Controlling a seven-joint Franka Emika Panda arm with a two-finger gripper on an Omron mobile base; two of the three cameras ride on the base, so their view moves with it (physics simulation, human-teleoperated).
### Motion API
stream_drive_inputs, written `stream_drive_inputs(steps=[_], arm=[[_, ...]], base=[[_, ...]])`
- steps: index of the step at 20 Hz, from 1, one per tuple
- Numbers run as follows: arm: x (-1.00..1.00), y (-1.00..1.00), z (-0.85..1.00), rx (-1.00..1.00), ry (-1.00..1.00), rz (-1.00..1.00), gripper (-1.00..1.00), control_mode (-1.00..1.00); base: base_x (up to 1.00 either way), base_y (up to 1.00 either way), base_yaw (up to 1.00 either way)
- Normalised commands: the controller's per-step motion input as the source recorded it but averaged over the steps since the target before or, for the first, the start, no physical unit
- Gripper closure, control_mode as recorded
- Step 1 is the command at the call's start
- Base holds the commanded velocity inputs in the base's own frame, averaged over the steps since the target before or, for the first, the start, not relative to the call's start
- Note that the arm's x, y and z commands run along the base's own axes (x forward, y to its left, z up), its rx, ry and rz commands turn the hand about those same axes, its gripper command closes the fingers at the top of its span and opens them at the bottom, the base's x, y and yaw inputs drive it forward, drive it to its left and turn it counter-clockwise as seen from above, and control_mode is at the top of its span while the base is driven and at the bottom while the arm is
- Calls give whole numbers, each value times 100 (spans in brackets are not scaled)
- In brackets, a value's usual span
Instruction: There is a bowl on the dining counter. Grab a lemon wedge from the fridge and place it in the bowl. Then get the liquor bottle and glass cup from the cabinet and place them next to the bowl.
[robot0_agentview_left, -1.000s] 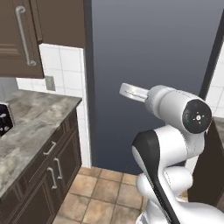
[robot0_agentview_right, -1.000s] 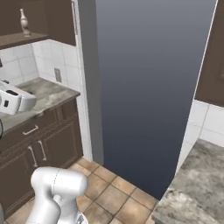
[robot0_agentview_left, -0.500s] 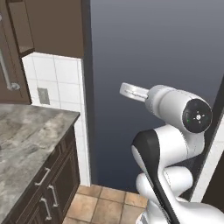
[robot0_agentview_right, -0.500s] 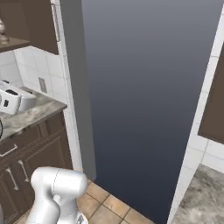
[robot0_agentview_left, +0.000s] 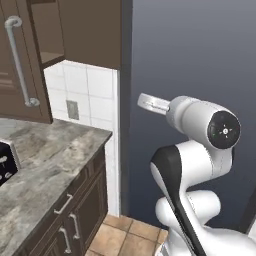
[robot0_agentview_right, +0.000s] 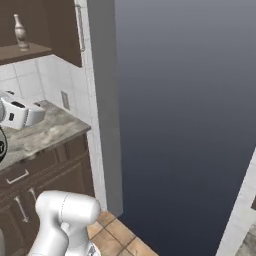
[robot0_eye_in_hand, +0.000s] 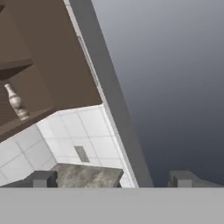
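Note:
My gripper (robot0_eye_in_hand: 111, 179) is open, its two dark fingertips (robot0_eye_in_hand: 41, 178) wide apart with nothing between them. It hangs in the air facing the corner where the cabinet meets the fridge. The liquor bottle (robot0_eye_in_hand: 15, 103), slim and pale, stands upright on the shelf of the dark brown cabinet (robot0_eye_in_hand: 48, 65), far ahead and to the left in the hand view. The bottle (robot0_agentview_right: 20, 32) also stands at the top left of the right base view. The fridge (robot0_agentview_right: 185, 115) is a tall flat grey face to the right. The bowl, lemon wedge, glass cup and dining counter are out of view.
A marble counter (robot0_agentview_left: 45, 165) over brown drawer units runs below the cabinet, with a dark appliance (robot0_agentview_left: 6, 165) at its left end. The open cabinet door (robot0_agentview_left: 20, 55) with a metal handle juts out at upper left. White wall tiles carry an outlet (robot0_agentview_left: 73, 110). The floor is tan tile (robot0_agentview_left: 125, 235).
The whole picture has shifted in both base views, so the base has driven; the fridge face and cabinet corner now look larger and closer. The arm's pose and the open gripper are unchanged.

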Motion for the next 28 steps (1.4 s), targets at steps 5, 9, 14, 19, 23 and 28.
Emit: stream_drive_inputs(steps=[5,9,14,19,23,28], arm=[[0,0,0,0,0,0,-100,100],[0,0,0,0,0,0,-100,100],[0,0,0,0,0,0,-100,100],[0,0,0,0,0,0,-100,100],[0,0,0,0,0,0,-100,100],[0,0,0,0,0,0,-100,100]], base=[[53,11,49],[89,-7,46],[94,0,41],[46,0,52],[28,-19,46],[11,-35,36]])
